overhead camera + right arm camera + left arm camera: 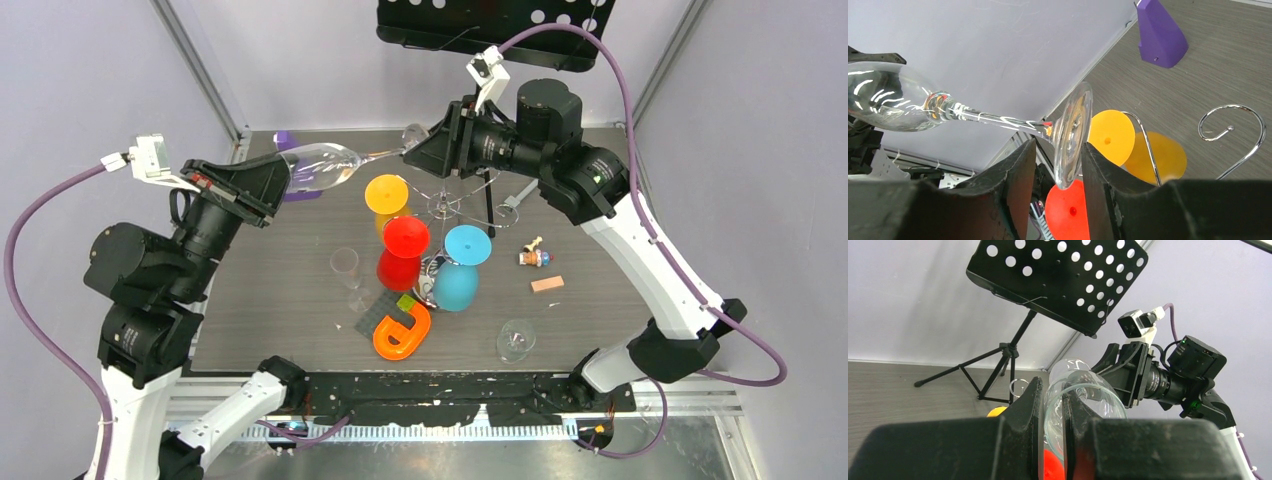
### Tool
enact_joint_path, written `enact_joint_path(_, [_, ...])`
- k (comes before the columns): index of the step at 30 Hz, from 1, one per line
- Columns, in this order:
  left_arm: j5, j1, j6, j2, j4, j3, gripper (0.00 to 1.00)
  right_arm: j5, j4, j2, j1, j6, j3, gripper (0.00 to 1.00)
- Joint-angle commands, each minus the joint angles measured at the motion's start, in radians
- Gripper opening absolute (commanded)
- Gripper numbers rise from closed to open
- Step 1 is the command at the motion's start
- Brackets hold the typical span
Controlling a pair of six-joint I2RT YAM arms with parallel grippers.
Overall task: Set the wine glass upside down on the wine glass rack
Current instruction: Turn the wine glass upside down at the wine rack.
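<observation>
The clear wine glass (pixel 325 165) lies level in the air above the table's far side. My left gripper (pixel 285 180) is shut on the bowl's rim, with one finger inside the bowl and one outside (pixel 1052 390). The stem runs right to the foot (pixel 1073 130), which stands between the fingers of my right gripper (pixel 1058 147). Its jaws are open, with a gap on the left side. The chrome wine glass rack (pixel 445 205) stands below and holds yellow (pixel 386 193), red (pixel 405 245) and blue (pixel 463 262) glasses upside down. Some curled arms are bare.
Two clear glasses (pixel 345 262) (pixel 516 340) stand on the table. An orange U-shaped piece (pixel 400 335), a grey plate (pixel 372 318), a small figure (pixel 535 257), a wooden block (pixel 547 284) and a purple object (pixel 285 140) lie around. A black music stand (pixel 490 30) is behind.
</observation>
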Motion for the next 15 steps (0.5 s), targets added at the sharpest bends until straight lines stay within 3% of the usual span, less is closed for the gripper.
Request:
enact_joint_path(1, [0.036,0.000,-0.026,-0.013,0.131,0.006,0.00,0.021,0.072,-0.035,0.005,-0.013,-0.013,0.44])
enact_joint_path(3, [0.042,0.001,-0.028,-0.013,0.133,0.003,0.00,0.024,0.077,-0.036,0.005,-0.018,-0.016,0.40])
enact_joint_path(6, [0.048,0.000,-0.031,-0.014,0.140,-0.007,0.00,0.018,0.098,-0.044,0.004,-0.025,-0.037,0.20])
enact_joint_path(8, [0.052,0.000,-0.033,-0.016,0.144,-0.010,0.02,0.027,0.121,-0.056,0.006,-0.027,-0.058,0.12])
enact_joint_path(15, [0.055,0.000,-0.037,-0.039,0.159,-0.039,0.20,0.076,0.162,-0.100,0.005,-0.029,-0.104,0.05])
